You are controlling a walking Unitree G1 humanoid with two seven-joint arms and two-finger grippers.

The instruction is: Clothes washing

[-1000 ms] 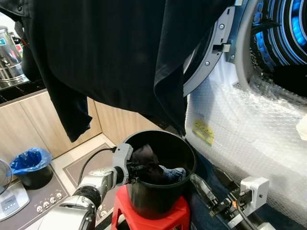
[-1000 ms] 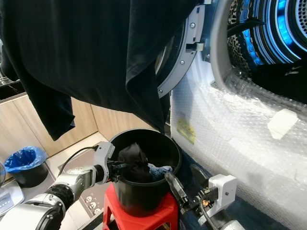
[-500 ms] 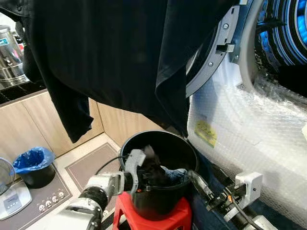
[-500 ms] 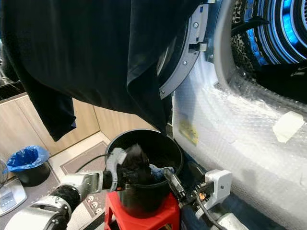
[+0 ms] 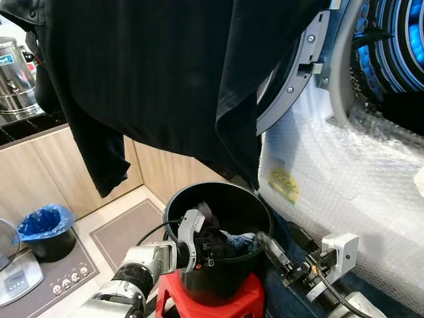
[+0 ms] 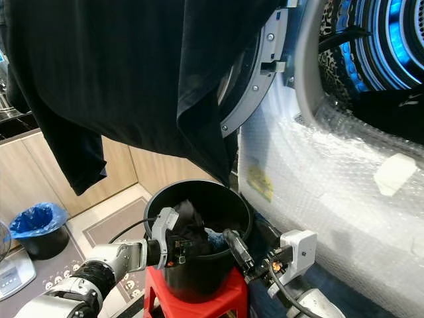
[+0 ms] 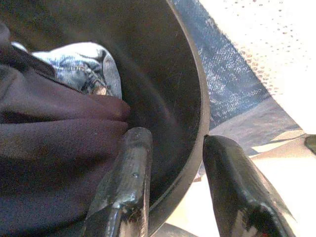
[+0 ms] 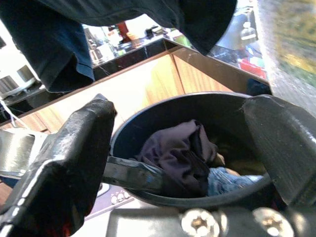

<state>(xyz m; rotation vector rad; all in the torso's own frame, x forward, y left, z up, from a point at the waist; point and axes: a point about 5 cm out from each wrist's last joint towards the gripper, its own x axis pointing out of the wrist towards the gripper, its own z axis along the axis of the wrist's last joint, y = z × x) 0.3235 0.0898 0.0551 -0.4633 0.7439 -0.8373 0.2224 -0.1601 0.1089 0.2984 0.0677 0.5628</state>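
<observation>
The black bucket [image 5: 222, 265] stands on a red stool [image 5: 212, 301], just below the open door of the washing machine [image 6: 331, 172]. The left hand [image 7: 173, 197] is at the near rim of the bucket, its two fingers spread, one inside the wall and one outside; it grasps nothing. The right hand [image 8: 182, 163] waits beside the bucket on the machine side, fingers wide apart and empty.

I judge the step is to grip the bucket by its rim. The left hand should close on the rim between its fingers and move the bucket.

The bucket is smooth, round plastic. The purple cloth looks soft and crumpled; beside it lies stiffer blue denim [image 7: 79, 69]. Bubble wrap covers the machine front.
</observation>
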